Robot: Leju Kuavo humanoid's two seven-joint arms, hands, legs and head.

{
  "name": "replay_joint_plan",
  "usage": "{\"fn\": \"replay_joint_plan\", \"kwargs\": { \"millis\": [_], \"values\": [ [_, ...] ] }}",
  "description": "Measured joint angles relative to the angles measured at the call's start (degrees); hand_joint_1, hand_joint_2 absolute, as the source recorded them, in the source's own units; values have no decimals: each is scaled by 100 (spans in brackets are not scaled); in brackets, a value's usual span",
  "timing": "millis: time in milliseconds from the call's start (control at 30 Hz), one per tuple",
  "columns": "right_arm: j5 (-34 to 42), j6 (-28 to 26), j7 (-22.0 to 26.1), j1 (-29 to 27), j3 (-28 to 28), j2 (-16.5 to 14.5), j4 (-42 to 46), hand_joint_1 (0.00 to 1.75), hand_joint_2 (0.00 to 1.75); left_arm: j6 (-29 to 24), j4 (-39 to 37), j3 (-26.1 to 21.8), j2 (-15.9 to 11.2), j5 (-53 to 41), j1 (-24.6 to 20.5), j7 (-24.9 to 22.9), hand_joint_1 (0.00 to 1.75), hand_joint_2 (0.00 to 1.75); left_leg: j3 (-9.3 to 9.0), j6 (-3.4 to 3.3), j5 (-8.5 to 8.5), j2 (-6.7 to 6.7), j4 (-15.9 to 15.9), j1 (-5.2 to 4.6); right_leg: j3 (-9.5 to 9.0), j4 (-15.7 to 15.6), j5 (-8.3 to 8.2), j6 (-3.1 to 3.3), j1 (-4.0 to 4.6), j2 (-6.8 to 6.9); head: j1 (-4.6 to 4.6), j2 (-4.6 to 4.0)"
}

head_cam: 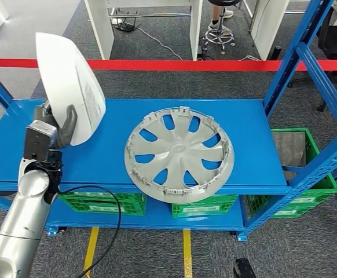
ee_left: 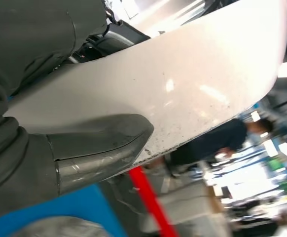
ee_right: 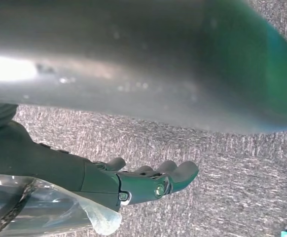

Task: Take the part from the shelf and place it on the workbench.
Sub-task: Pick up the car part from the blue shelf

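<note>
One white curved part (head_cam: 68, 87) is gripped by the left hand (head_cam: 61, 128) above the blue shelf's (head_cam: 254, 133) left end, its long axis upright, narrow tip up. A grey hubcap (head_cam: 179, 152) lies flat mid-shelf. The right hand (ee_right: 149, 181) hangs empty over carpet, fingers straight.

Grey carpet (head_cam: 228, 81) covers the floor, with yellow tape lines (head_cam: 187, 255) at 6 o'clock. A blue metal rack (head_cam: 249, 124) spans the middle, its uprights rising at 3 o'clock. Green crates (head_cam: 308, 194) sit beneath it, toward 4 o'clock. A red barrier tape (head_cam: 189, 65) runs across at 12 o'clock; beyond it stand white table legs (head_cam: 101, 29) and what may be a stool base (head_cam: 219, 36).
</note>
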State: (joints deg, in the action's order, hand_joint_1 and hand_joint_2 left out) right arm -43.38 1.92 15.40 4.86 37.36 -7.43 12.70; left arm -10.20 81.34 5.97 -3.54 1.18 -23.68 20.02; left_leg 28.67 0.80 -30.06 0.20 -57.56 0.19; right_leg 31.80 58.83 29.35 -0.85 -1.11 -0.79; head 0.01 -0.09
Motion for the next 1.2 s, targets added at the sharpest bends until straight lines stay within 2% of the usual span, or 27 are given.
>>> {"fn": "replay_joint_plan", "kwargs": {
  "millis": [167,400,1200],
  "values": [
    [5,-16,-13,19,-53,0,0,0,0,136,349,-279,210,734,12,60,175,175,0,-2,4,-1,0,1,-1,1,-4,2,1,0,0,0],
    [15,-21,-29,23,-72,0,0,0,0,189,499,-417,335,951,13,105,175,175,1,-2,4,-1,0,0,-1,1,-4,2,0,1,0,0],
    [52,1,-30,24,-82,0,0,0,0,154,510,-411,400,805,38,335,175,175,2,-3,4,-1,-2,0,0,1,-4,1,0,0,1,0]
  ]
}}
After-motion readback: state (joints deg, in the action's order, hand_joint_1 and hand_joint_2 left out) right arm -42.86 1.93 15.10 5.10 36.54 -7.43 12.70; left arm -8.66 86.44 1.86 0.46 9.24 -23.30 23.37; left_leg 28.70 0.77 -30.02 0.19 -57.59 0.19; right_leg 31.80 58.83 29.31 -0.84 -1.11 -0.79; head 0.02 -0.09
